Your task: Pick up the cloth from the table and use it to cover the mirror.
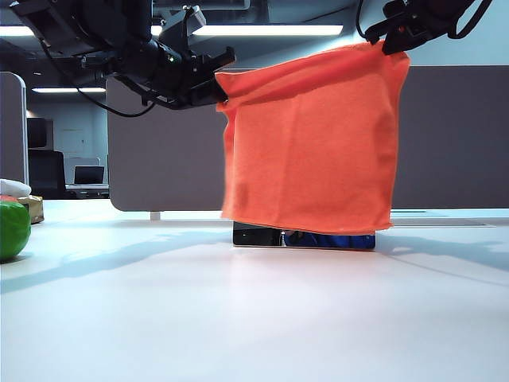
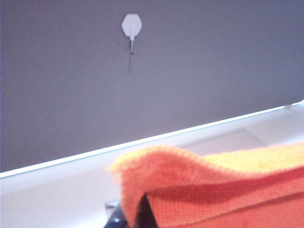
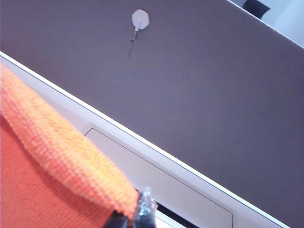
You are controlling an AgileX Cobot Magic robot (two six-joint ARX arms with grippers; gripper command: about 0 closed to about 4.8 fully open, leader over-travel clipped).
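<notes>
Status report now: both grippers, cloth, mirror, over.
Left gripper and right gripper shut on cloth, raised. Cloth hangs before mirror; base visible. Nothing in the way.

Green ball (image 1: 12,229) sitting at the far left edge, beige box (image 1: 33,208) just behind it; grey partition (image 1: 167,159) standing across the back, white hook (image 2: 131,26) stuck on it.

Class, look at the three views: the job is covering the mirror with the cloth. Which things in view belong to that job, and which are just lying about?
Belong to the job:
- cloth, hanging in front of the mirror
- mirror, only its bottom strip showing
- left gripper, shut on the cloth
- right gripper, shut on the cloth
- table

Just lying about:
- green round object
- partition panel
- wall hook
</notes>
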